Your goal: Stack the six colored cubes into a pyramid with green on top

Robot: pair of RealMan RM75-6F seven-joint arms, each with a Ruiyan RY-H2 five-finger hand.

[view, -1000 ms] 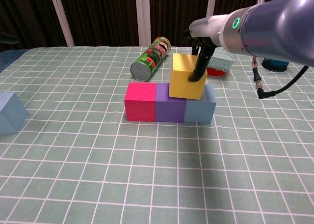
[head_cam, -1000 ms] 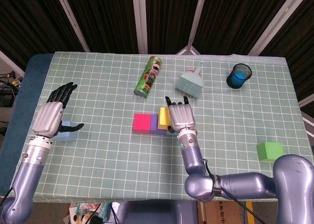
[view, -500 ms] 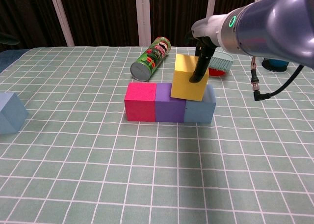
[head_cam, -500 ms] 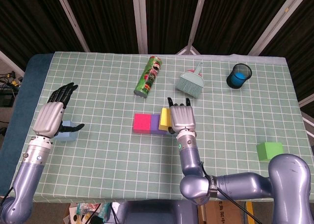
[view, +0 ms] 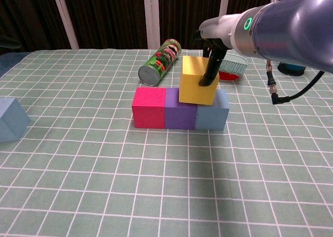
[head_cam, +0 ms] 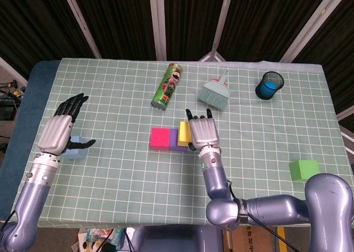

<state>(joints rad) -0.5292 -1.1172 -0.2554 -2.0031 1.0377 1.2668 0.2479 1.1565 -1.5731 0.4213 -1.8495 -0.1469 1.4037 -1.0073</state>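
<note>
A pink cube, a purple cube and a blue cube stand in a row on the table. My right hand grips a yellow cube over the seam between purple and blue, slightly tilted, with a dark finger pressed on its front face. Whether it rests on them I cannot tell. A light blue cube lies at the left, partly under my left hand, whose fingers are spread and hold nothing. The green cube sits alone at the near right.
A green chip can lies on its side behind the row. A teal hand brush and a dark mesh cup stand further back right. The table's left edge runs close to my left hand.
The yellow cube in my right hand shifted slightly right, then back left above the row. My left hand and the other cubes have not moved.
</note>
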